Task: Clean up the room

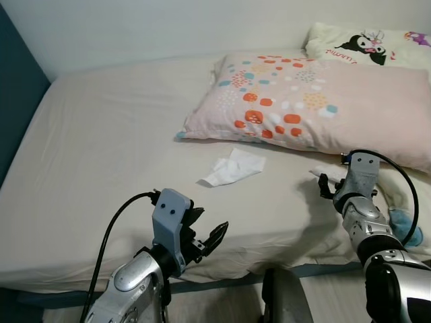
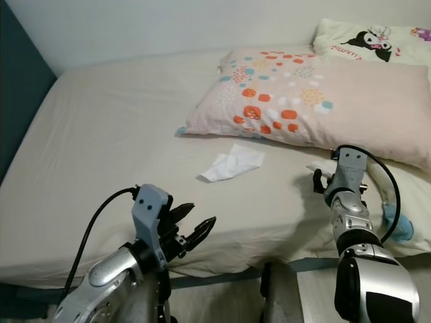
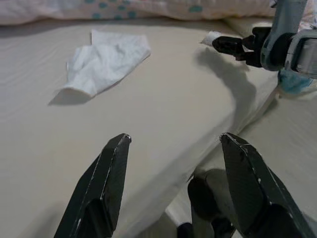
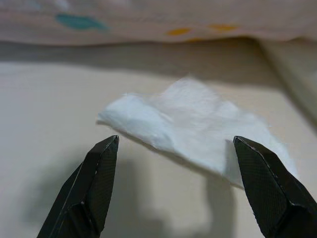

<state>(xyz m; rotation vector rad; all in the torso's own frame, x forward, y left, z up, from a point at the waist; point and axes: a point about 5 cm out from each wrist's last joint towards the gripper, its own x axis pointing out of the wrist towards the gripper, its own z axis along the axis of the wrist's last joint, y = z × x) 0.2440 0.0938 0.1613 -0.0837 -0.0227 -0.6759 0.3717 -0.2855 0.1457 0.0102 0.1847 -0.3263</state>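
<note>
A wide bed [image 1: 114, 148] with a smooth cream sheet takes up most of the room. A pale wall [image 1: 168, 27] runs behind it, and a dark teal panel [image 1: 17, 101] stands along one side. Two pillows lie at the far corner: a pink dotted pillow [image 1: 316, 101] and a cartoon-print pillow [image 1: 367, 44]. The light is soft and even.

Small white tissue [image 4: 198, 131] by the right gripper [image 1: 328, 186]: blurred in the right wrist view, its right end partly hidden by the right finger; in head views mostly hidden behind the gripper. Blue object [image 1: 404, 225] at the bed's [image 1: 101, 148] right edge: partly behind the right arm, can't tell what it is. Cartoon-print pillow [image 1: 370, 44], far right: cut by frame edge. Spotted pillow [image 1: 310, 101]: right end cut off too. Dark thing [image 1: 283, 299] near, below the bed edge: unclear.
</note>
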